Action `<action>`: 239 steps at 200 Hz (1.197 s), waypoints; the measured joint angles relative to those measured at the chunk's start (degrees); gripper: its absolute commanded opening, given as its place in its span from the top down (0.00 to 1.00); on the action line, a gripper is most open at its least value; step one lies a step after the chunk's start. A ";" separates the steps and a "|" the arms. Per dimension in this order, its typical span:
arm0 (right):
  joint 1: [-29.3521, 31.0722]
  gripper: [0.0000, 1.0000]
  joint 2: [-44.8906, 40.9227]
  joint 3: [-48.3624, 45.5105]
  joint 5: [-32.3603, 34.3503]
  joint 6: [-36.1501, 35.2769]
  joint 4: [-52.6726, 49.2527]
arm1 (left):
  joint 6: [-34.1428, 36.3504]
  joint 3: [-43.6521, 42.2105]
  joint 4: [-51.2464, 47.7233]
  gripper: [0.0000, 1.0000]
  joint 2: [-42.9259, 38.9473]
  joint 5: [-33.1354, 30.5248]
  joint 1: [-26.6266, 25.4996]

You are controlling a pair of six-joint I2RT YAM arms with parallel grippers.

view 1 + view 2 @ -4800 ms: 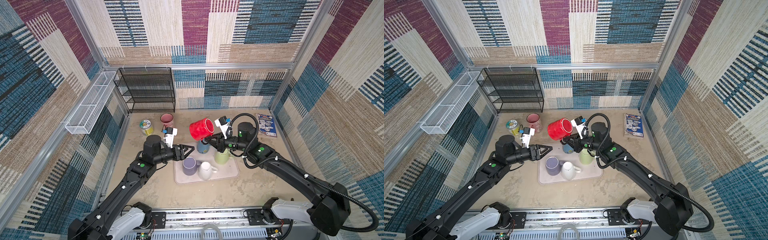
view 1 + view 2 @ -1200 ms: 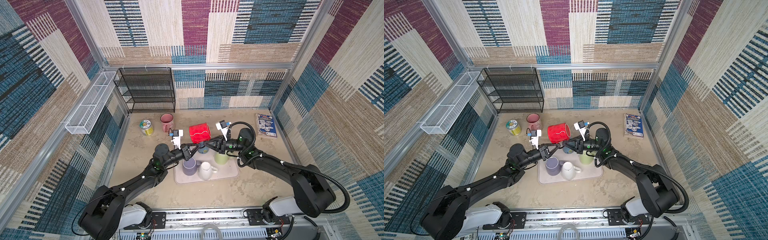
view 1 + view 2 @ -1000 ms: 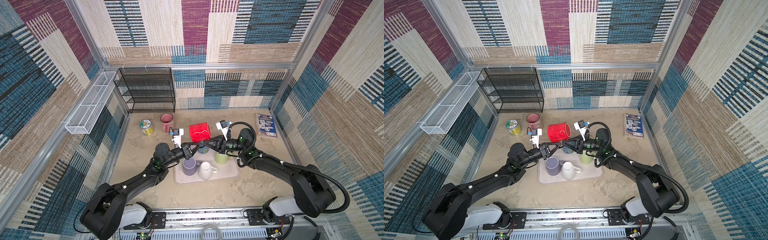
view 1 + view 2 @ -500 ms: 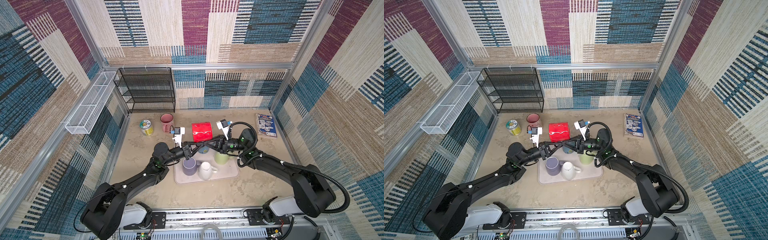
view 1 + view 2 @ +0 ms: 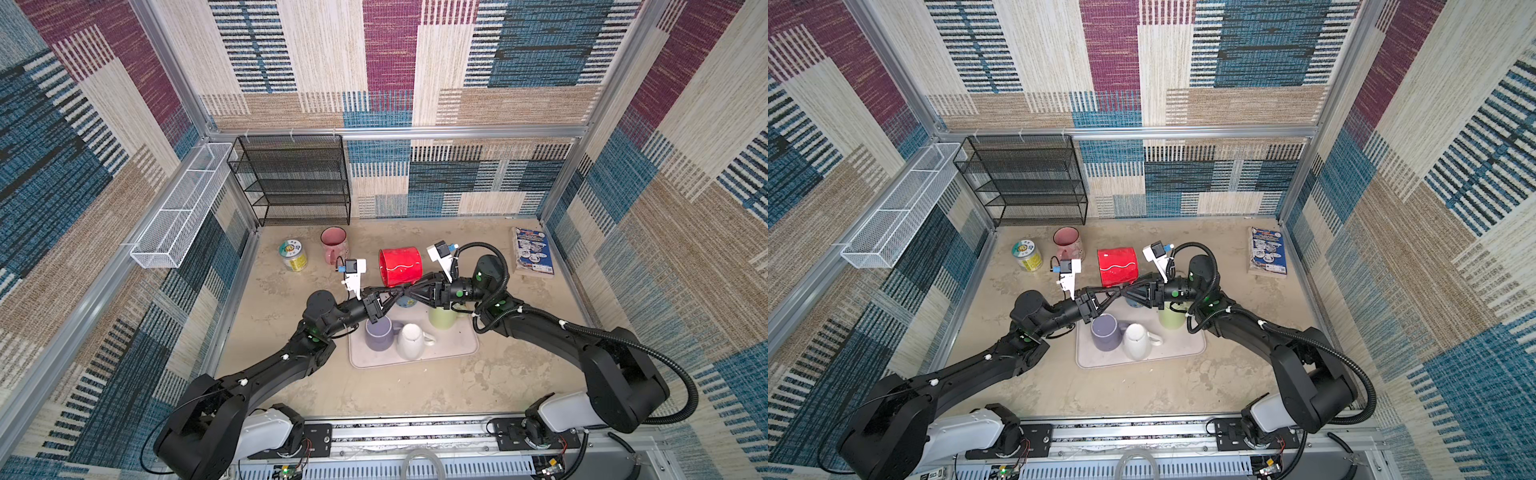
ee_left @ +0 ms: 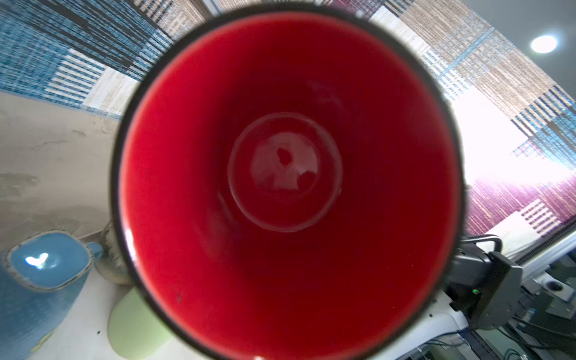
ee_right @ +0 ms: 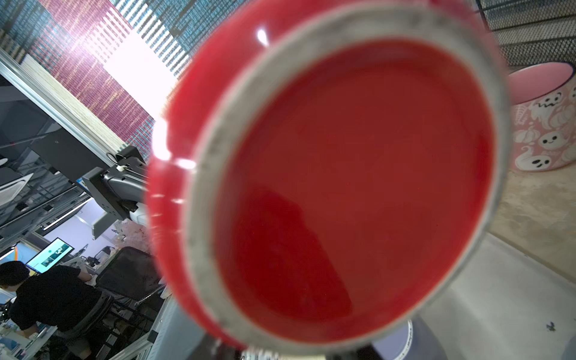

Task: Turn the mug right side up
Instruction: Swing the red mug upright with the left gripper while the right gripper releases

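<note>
A red mug (image 5: 400, 266) (image 5: 1117, 266) hangs on its side in the air above the back of the tray, in both top views. Its open mouth (image 6: 286, 174) fills the left wrist view. Its unglazed base ring and red bottom (image 7: 367, 187) fill the right wrist view. My left gripper (image 5: 395, 296) (image 5: 1116, 294) reaches in from the left and is shut on the mug's lower edge. My right gripper (image 5: 409, 291) (image 5: 1128, 293) meets it tip to tip under the mug from the right. Its jaws are seen side-on, so their gap is hidden.
The grey tray (image 5: 457, 349) holds a purple mug (image 5: 378, 332), a white mug (image 5: 410, 340), a green mug (image 5: 442, 318) and a blue mug (image 5: 405, 302) under the grippers. A pink mug (image 5: 333, 243), tin (image 5: 294, 255), black wire shelf (image 5: 295, 178) and booklet (image 5: 533, 255) stand behind.
The red mug has turned from tilted to lying level on its side and shifted slightly toward the front. Both arms have come together under it.
</note>
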 measured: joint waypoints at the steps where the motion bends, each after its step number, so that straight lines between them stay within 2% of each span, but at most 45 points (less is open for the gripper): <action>1: 0.00 0.48 0.00 0.00 0.04 -0.11 -0.22 | 0.09 -0.09 -0.24 1.00 -0.17 -0.24 0.00; 30: -0.02 0.40 -0.26 -0.61 1.64 -2.32 -3.21 | 1.31 -1.57 -5.25 1.00 -3.72 -5.27 0.07; 59: -0.02 0.38 -1.44 -1.66 2.56 -4.17 -5.88 | 3.30 -1.73 -12.17 1.00 -7.93 -10.14 0.07; 83: -0.02 0.37 -3.23 -1.77 5.35 -6.03 -8.92 | 6.08 2.05 -23.19 1.00 -9.97 -14.75 0.04; 111: 0.00 0.32 -5.53 -1.75 10.14 -9.11 -14.25 | 9.81 10.36 -37.77 1.00 -8.90 -20.85 0.07; 140: 0.04 0.28 -7.65 -1.53 16.06 -12.15 -20.17 | 14.01 21.16 -52.35 1.00 -3.76 -27.39 0.15; 168: 0.22 0.23 -10.01 -2.23 21.09 -14.05 -23.56 | 18.12 34.29 -66.40 1.00 5.07 -32.89 0.15; 200: 0.52 0.15 -12.81 -3.76 26.14 -15.23 -26.51 | 21.64 46.36 -76.89 1.00 15.26 -36.68 0.31; 239: 0.61 0.12 -16.72 -6.32 30.93 -15.52 -27.21 | 24.39 59.41 -85.64 1.00 27.87 -38.47 1.33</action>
